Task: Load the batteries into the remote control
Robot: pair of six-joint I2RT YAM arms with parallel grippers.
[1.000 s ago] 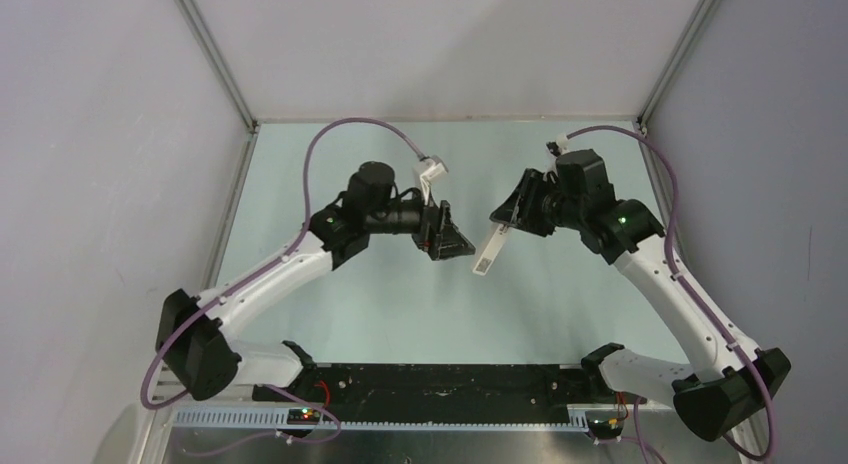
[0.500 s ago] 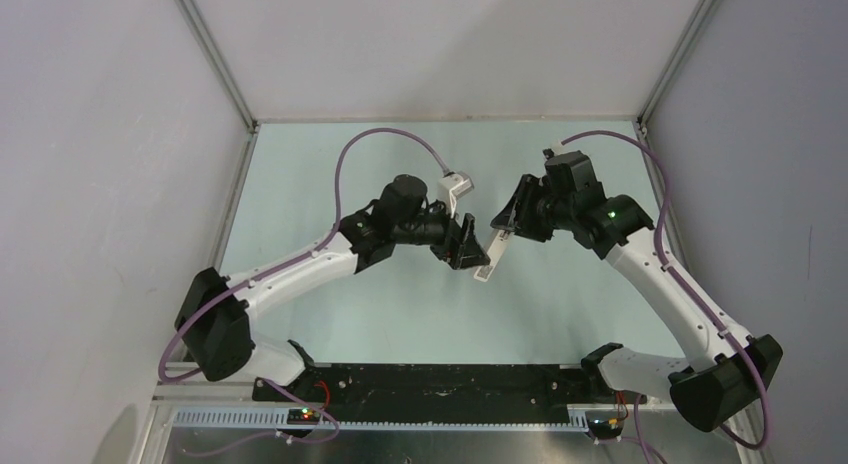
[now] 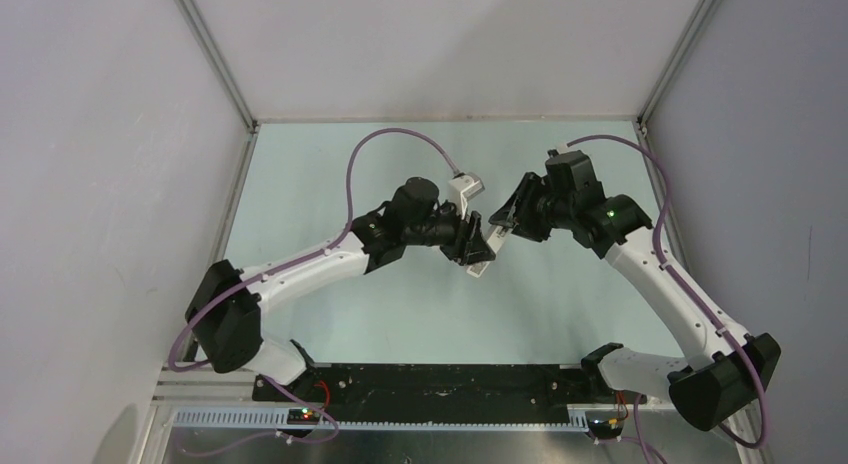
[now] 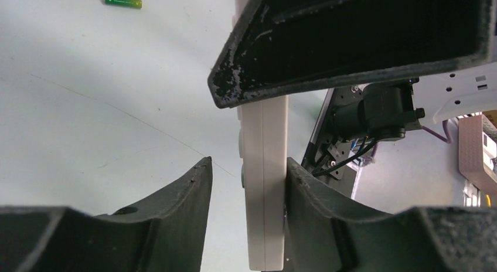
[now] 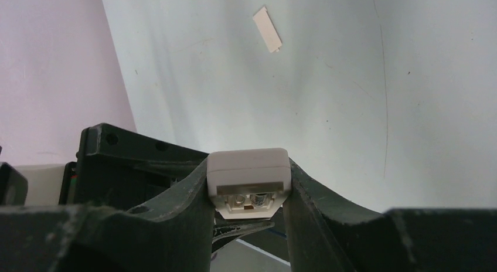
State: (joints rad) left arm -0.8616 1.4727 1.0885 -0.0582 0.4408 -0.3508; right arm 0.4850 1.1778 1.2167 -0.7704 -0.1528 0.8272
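The left claw (image 4: 249,166) is narrowing around the lower end of the remote control (image 4: 265,184). A second ago it was standing wide and off to the left of the bar; now the bar is sitting between its fingers, touching one pad while a gap is still showing at the other, so it is not yet gripping. The right claw (image 5: 249,184) is clamping the remote's other end and holding it in the air over the middle of the surface (image 3: 400,304), tilted down toward the left arm. I judge that a second grip is being set up to steady the bar for loading. The claw pads are looking black, rough and pitted, the remote smooth, hard white plastic with square edges. Its end is showing an open recess with two small round shapes inside; whether those are contacts or cells I cannot tell. Further out, one battery (image 4: 123,1), a small green cylinder with a yellowish tip, is lying loose on the pale, faintly scratched surface, well apart from the claws. A flat white cover piece (image 5: 267,29) is lying apart too.
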